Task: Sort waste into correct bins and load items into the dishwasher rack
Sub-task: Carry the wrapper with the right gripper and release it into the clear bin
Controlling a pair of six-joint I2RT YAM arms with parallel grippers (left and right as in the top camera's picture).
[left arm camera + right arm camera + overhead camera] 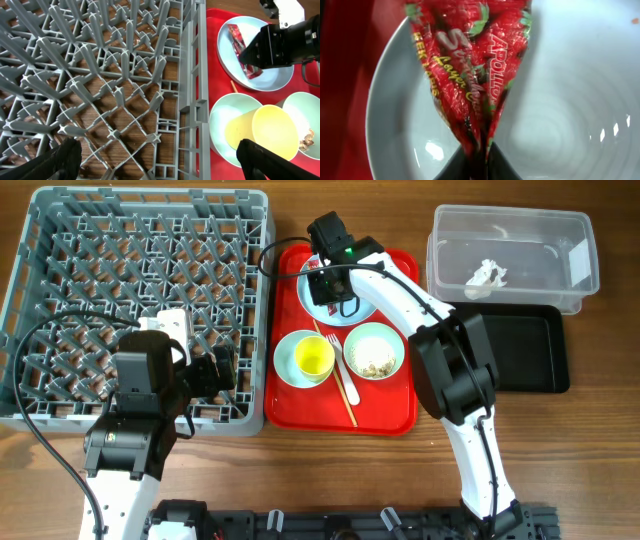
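My right gripper (476,160) is shut on the middle of the red snack wrapper (470,65), over the white plate (560,100) at the back of the red serving tray (385,415). The left wrist view also shows the wrapper (239,42) and the plate (272,82). The yellow cup (314,357) lies in the left blue-green bowl (287,370). The right bowl (375,350) holds beige food scraps. The white fork (338,365) lies between the bowls. My left gripper (160,165) is open and empty over the right front part of the grey rack (60,240).
The clear tub (510,225) at the back right holds the crumpled white napkin (487,275). The black tray (530,350) lies just in front of it. A thin wooden stick (350,408) lies on the red tray beside the fork.
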